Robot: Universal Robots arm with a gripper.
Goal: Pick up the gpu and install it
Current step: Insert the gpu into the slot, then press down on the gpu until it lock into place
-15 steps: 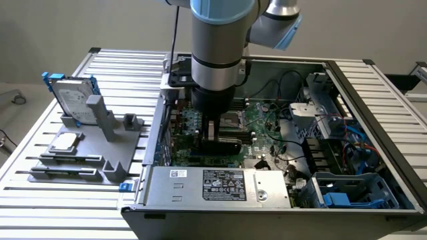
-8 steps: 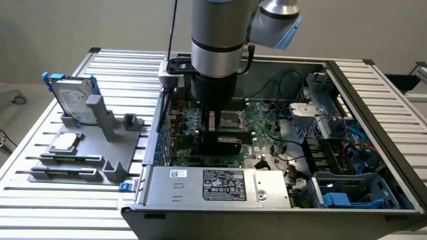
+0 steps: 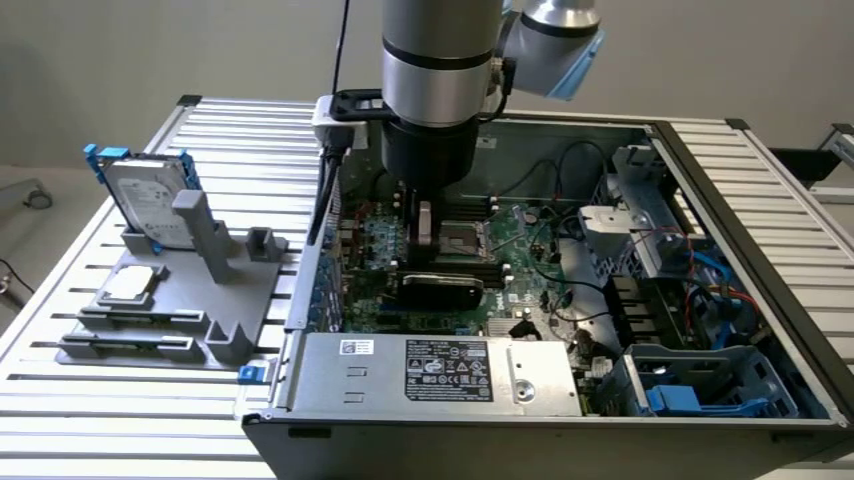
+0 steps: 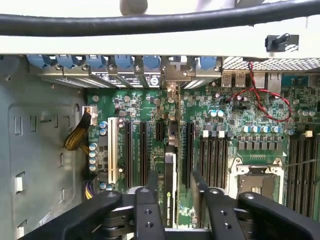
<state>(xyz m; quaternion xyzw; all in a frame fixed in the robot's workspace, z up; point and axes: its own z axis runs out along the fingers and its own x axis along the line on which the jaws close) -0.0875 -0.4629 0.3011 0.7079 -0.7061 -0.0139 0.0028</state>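
1. Nearest, inside the open computer case [image 3: 741,255]: one silver power supply [image 3: 441,370] with a label. One blue drive cage [image 3: 707,385] sits beside it on the exterior view's right.
2. Outside the case, on the exterior view's left, one grey fixture [image 3: 247,300] stands on the slatted worktop [image 3: 54,400]. It carries one processor chip [image 3: 130,285] lying flat at its middle and one hard drive [image 3: 140,195] upright in a blue frame at its far end.
3. Mid-case: one gpu [image 4: 170,150] stands on edge on the motherboard [image 4: 150,107], its silver bracket end at the row of rear slot covers. The black shroud sits directly under the tool [image 4: 173,175].
4. Tool: the fingers [image 4: 146,205] are parted, one on each side of the card. A strip of motherboard shows between the card and one finger, so nothing is clamped.
5. Close around the card: long black slots flank it on both sides, and one processor socket [image 4: 255,182] lies beyond them. One red-black twisted wire [image 4: 260,100] is near the socket. One yellow cable bundle [image 4: 75,137] is well apart on the other side.
6. Far: the arm [image 3: 427,60] comes down from above and hides the far motherboard.
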